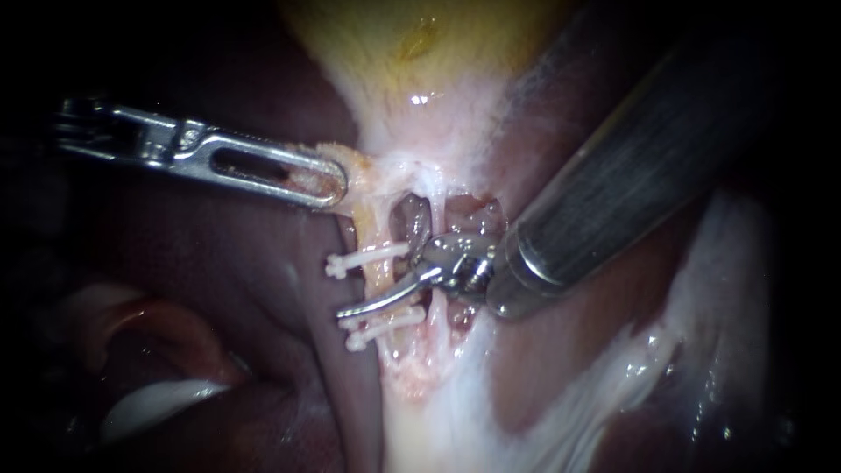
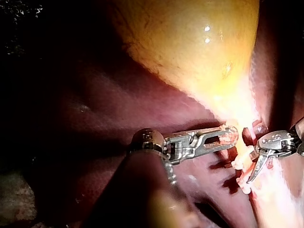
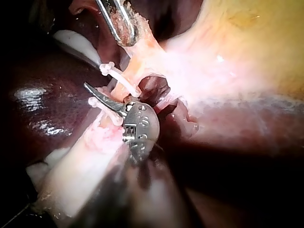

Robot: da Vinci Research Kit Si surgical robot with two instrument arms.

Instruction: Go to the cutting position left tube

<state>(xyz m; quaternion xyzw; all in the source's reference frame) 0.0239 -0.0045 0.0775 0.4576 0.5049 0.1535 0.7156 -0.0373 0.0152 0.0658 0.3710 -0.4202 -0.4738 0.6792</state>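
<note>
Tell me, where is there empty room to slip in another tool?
Bare liver lies free below the left instrument, shut on tissue, beside the clips. Crowded: the left tube, where the right instrument crosses between clips.

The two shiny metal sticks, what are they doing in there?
My left instrument holds a bit of tissue just under the yellow gallbladder, with its jaws shut on it. The curved tip of my right instrument lies across the left tube, between the white clips. The tube is not yet cut.

My right instrument point(image 1: 385, 298) crosses the left tube point(image 1: 378, 278) between clips point(image 1: 368, 258).
</note>
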